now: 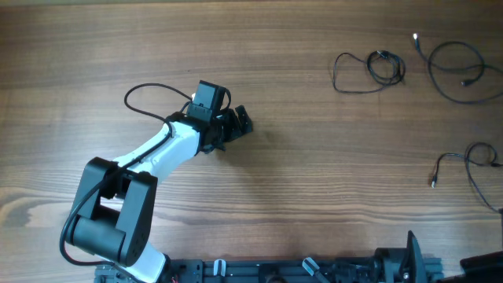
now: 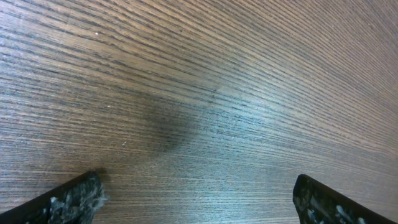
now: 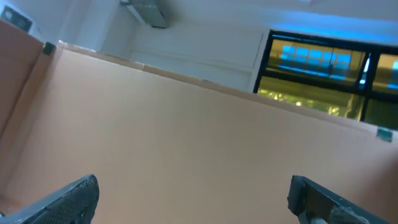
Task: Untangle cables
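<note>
As both jaws gape wide, neither grips cables.

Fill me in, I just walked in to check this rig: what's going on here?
Nothing is held yet. The left gripper hangs open over bare table, well apart from the cables, which lie in loose loops toward the table's right side. The right gripper is open too, with its camera facing away from the table.

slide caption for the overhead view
Open left gripper over brown wooden table, thin dark cables lying loose at far right.
</note>
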{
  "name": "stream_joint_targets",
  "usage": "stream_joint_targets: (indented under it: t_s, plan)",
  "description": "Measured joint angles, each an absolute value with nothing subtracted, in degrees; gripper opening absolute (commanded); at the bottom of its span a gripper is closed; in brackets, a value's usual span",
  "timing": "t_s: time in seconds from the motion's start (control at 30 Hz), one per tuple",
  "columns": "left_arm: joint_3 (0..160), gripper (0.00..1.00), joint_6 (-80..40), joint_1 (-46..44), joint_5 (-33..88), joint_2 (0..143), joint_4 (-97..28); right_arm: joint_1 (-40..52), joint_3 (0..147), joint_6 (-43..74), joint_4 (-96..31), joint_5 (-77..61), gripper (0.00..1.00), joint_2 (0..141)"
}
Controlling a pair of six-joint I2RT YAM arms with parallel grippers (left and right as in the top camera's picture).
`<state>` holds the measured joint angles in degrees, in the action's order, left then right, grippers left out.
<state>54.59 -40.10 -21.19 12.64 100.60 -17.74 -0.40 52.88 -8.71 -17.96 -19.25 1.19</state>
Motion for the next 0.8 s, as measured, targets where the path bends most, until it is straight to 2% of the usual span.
stream_joint_targets:
  t_s: [0.1,0.27,0.4,0.5,0.67,0.8]
  plan:
    - [54.59,1.00,-40.10,-21.19,12.64,100.60,-17.74,-0.80,52.88,-18.31,-17.98,-19.25,1.00,1.19]
    - [54.59,1.00,-40.10,-21.19,12.64,100.60,-17.74,-1.30,52.88,-49.65,-18.46,-19.27,1.00,1.19]
    - [54.59,1.00,-40.10,-21.19,12.64,100.60,-17.74,-1.30,52.86,-58.87,-18.06,-19.18,1.00,1.28]
    - [54.59,1.00,-40.10,-21.19,12.64,100.60,-17.74,-1.30,52.84,-53.80,-19.81,-18.50,1.00,1.89]
    - [54.59,1.00,-40.10,-21.19,12.64,100.60,-17.74,-1.30,50.43,-29.39,-26.70,-16.67,1.00,4.19]
    - [54.59,1.00,-40.10,-21.19,12.67,100.60,-17.74,-1.30,42.00,-20.08,-24.64,-18.44,1.00,5.21]
